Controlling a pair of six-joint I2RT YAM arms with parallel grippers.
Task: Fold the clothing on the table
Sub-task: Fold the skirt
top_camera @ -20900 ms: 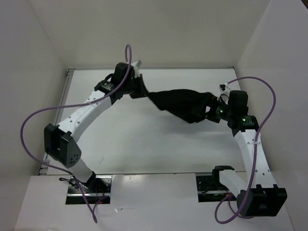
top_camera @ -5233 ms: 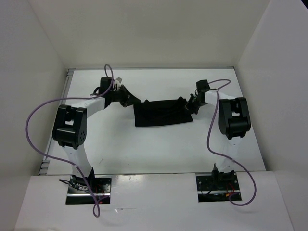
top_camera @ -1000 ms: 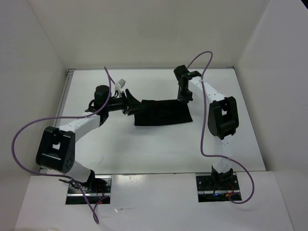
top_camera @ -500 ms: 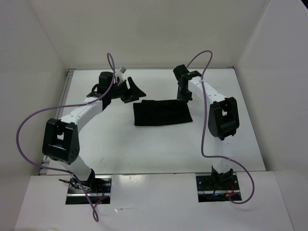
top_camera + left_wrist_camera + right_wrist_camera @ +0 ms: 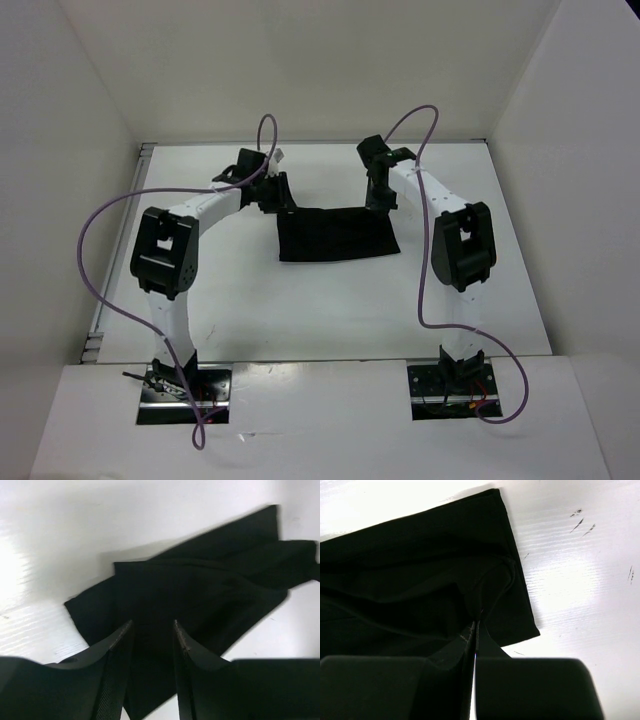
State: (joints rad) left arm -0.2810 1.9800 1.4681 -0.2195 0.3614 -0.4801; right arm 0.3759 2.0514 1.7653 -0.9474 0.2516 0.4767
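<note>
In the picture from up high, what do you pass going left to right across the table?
Left arm's black joint → left claw → black clothing → right claw → right arm's black joint.

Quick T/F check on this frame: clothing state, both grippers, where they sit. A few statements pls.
1. The clothing lies on the table as a rough rectangle. True.
2. The right gripper is wide open. False: it is shut, with its tips pinching a pucker of the clothing.
3. The left gripper has its fingers apart. True.
4. The clothing hangs in the air between the arms. False: it rests on the table.
5. The left gripper is at the clothing's near edge. False: it is by the far left corner.
</note>
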